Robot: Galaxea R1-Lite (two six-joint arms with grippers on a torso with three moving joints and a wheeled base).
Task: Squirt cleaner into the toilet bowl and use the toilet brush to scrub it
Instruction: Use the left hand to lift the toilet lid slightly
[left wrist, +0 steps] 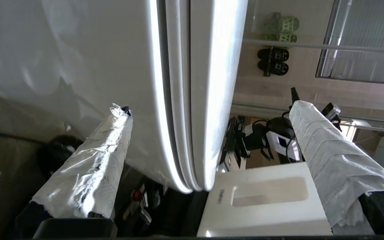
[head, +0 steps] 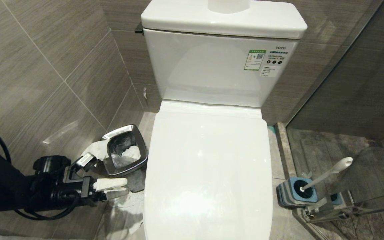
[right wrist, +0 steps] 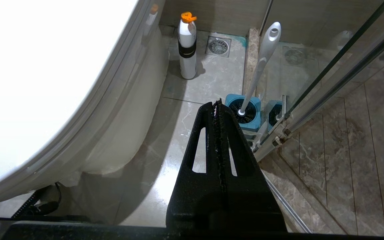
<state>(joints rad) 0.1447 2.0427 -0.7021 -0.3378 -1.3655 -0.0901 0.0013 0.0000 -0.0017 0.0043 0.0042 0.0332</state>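
While the toilet bowl [head: 208, 173] has its white lid down, nothing of the basin or any cleaner shows. Left gripper [head: 112, 186] sits low on the robot's left, level with the lid's front-left edge, just beside the toilet, pointing at its side. Its fingers [left wrist: 92, 166] are wrapped in white and silvery covering and are spread wide with nothing between them; in the left wrist view the stacked edges of lid, seat and rim [left wrist: 182, 100] line up in the gap, touching neither finger.

A small steel bin [head: 125, 153] stands on the floor between the left gripper and the wall, paper inside it and more crumpled paper [head: 128, 206] on the floor next to it.

Toilet brush [head: 325, 175] is on the robot's right side of the toilet, well apart from the left gripper. Its head is down in the square blue-grey holder [head: 295, 193], white handle leaning away from the toilet toward the glass shower partition [head: 362, 186].

Right gripper [right wrist: 219, 110] is seen only in its own wrist view: black fingers pressed together, holding nothing, above the floor tiles between the toilet's side and the brush holder, touching neither. Further along that floor strip a white bottle with an orange cap [right wrist: 187, 46] stands upright near a floor drain [right wrist: 218, 46].
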